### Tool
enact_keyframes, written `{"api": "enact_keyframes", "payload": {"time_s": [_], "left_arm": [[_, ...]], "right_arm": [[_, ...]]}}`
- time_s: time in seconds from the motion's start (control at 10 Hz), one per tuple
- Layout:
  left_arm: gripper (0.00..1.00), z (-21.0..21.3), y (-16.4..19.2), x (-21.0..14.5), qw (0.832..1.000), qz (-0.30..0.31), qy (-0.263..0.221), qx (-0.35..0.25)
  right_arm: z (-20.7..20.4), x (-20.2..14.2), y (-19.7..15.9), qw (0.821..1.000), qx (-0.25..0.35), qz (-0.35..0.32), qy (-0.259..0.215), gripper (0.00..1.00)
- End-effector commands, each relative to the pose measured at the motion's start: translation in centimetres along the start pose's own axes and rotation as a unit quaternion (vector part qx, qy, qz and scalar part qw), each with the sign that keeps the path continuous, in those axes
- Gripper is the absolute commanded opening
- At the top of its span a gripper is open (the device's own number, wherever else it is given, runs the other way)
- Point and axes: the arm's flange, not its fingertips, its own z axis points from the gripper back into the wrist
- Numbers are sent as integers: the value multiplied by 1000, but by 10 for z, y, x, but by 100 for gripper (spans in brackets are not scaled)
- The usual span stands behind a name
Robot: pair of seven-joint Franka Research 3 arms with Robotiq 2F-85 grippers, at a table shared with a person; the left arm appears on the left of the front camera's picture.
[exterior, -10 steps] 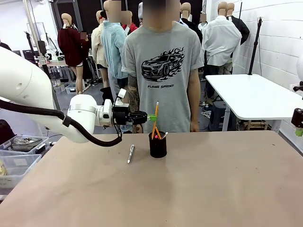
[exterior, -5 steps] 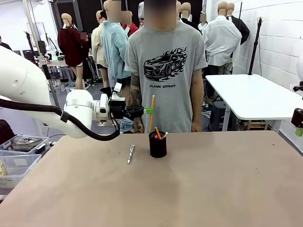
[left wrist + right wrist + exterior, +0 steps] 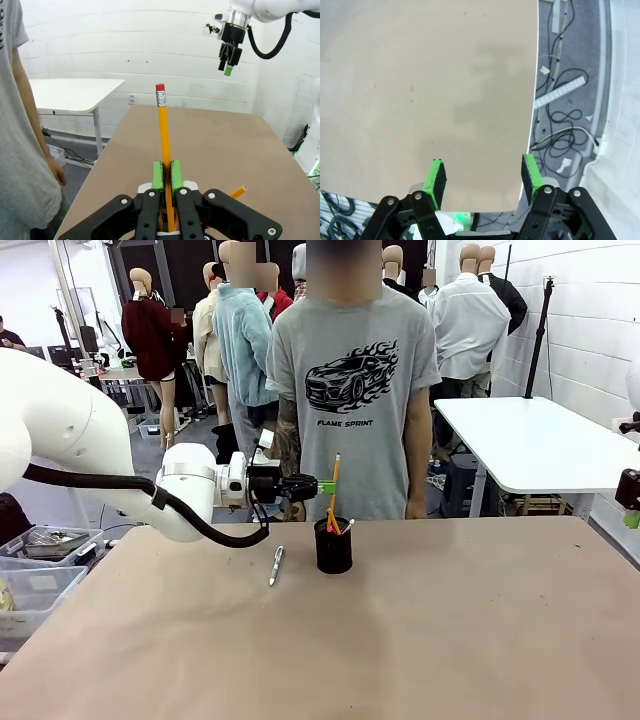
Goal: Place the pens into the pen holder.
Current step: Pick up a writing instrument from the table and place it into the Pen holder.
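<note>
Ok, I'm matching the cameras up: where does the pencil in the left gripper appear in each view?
Front view: the pencil stands upright just right of centre, pinched by the left gripper, over the pen holder.
Left wrist view: centre, rising from the left gripper, eraser up.
Right wrist view: looks down over the table edge at floor cables.
Shared landmark: the tan table.
</note>
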Motion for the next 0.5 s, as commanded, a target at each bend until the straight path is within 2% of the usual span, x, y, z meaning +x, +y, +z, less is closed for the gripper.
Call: {"api": "enact_keyframes", "payload": {"time_s": [0.0,0.3,0.4], "left_arm": [[0,-5,4,0,1000,14,11,0],[59,9,-3,2,1000,14,3,7],[59,17,-5,5,1000,21,1,13]], "right_arm": [[-1,1,1,1000,-1,-5,2,76],[-1,1,1,1000,-1,-5,2,76],[-1,1,1,1000,-1,-5,2,76]]}}
